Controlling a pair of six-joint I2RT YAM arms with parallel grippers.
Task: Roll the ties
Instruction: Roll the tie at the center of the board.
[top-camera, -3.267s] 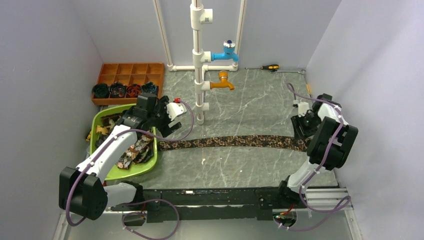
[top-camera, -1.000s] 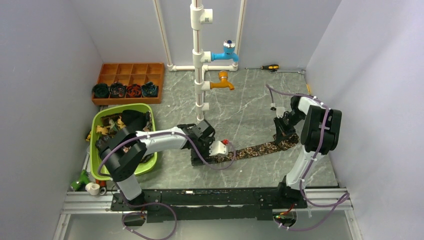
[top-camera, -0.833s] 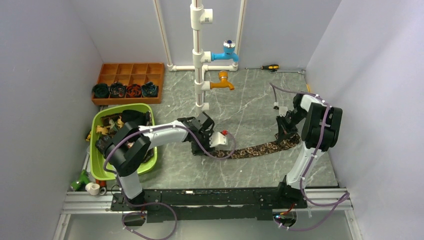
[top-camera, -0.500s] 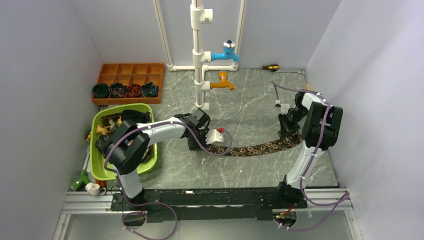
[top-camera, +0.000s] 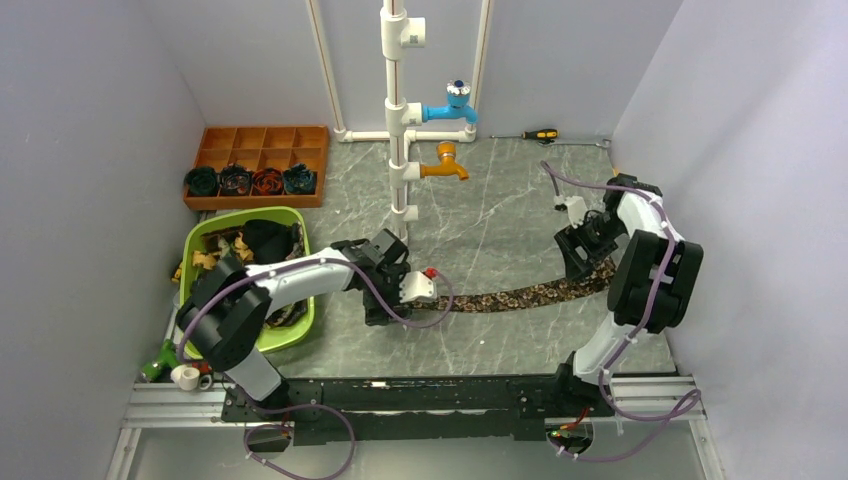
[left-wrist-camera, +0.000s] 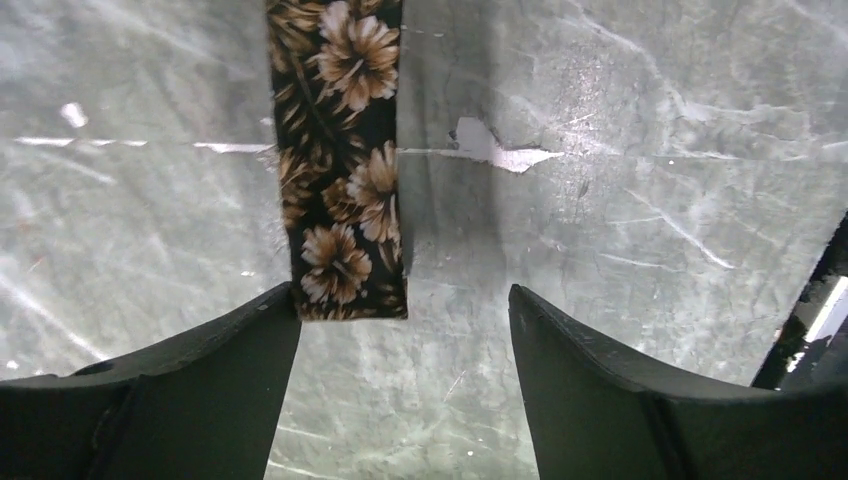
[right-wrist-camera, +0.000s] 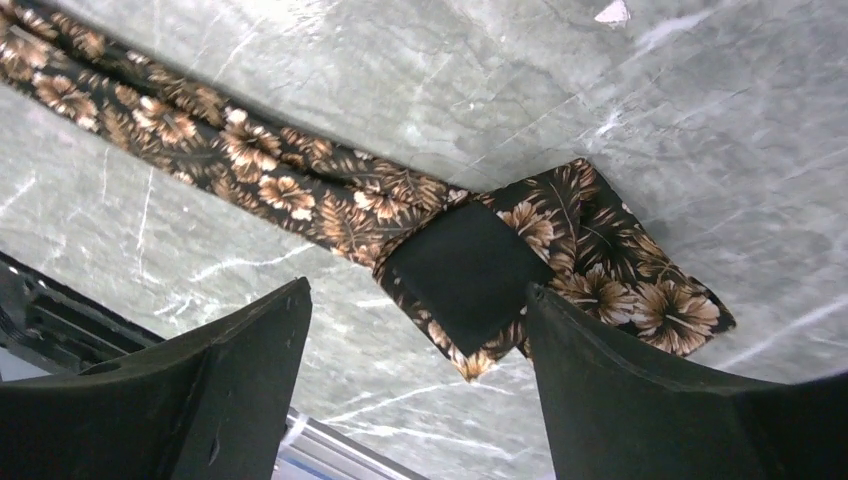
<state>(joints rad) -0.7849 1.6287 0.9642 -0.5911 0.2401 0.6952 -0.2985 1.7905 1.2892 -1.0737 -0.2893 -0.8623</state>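
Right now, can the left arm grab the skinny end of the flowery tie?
Probably yes. The left gripper is open right over the narrow end of the tie, which lies flat on the table with nothing covering it.

grey marble tabletop (top-camera: 500, 205) between plain lilac walls (top-camera: 90, 120).

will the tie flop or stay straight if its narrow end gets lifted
Probably flops: the tie lies in a loose curve and its wide end is folded over itself. It looks thin and flat on the table, so likely light. A push would probably bunch it rather than slide it whole.
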